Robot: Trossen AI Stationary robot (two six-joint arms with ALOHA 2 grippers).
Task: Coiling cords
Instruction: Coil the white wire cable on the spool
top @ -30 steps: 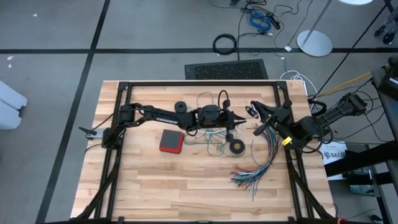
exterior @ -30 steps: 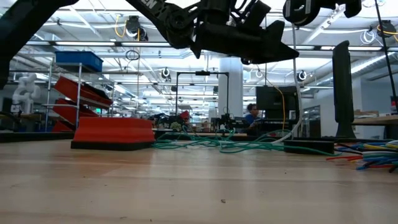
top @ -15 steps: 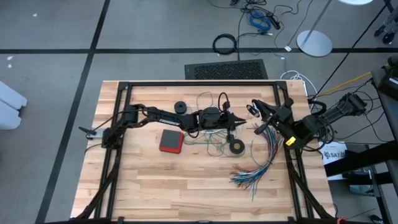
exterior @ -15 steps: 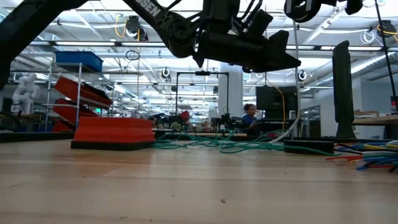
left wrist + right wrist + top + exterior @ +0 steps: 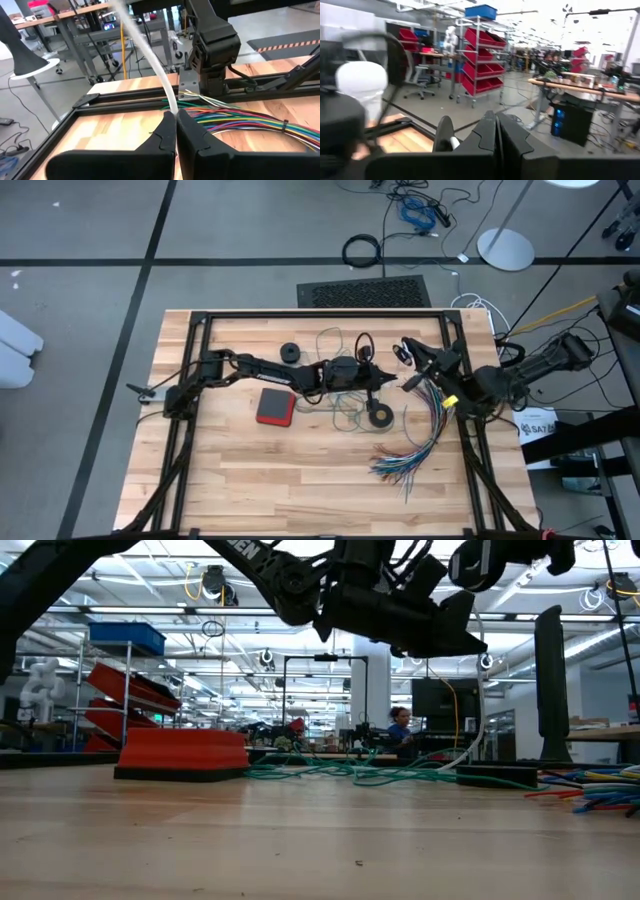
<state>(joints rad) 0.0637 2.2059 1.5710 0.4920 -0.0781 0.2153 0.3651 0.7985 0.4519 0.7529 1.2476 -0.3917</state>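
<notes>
The white cord (image 5: 478, 710) hangs from my raised right gripper (image 5: 408, 362) down to the table. Its small round black-and-white piece (image 5: 402, 352) shows at that gripper's tip. My left gripper (image 5: 393, 377) reaches level across the table's middle and is shut on the hanging cord (image 5: 150, 55). The teal-green cord (image 5: 345, 408) lies in loose loops on the wood below the left arm and also shows in the low view (image 5: 370, 776). No gripper touches it. My left gripper pinches a middle stretch of the white cord (image 5: 171, 106) between its two fingertips, coming level from the table's left. The cord runs upward from the fingers, clear of the table there. My right gripper is shut at the cord's upper end by the round piece. Its own fingers (image 5: 487, 131) hide the place of contact.
A red flat box (image 5: 276, 406) lies near the left arm. A black ring (image 5: 380, 416) and a black disc (image 5: 291, 352) lie close by. A fanned bundle of multicoloured wires (image 5: 415, 445) spreads toward the near right. A black frame (image 5: 320, 314) borders the table.
My left gripper's fingers have closed together on the hanging white cord while the arm stayed almost where it was. The cord's lower end still rests on the table.
</notes>
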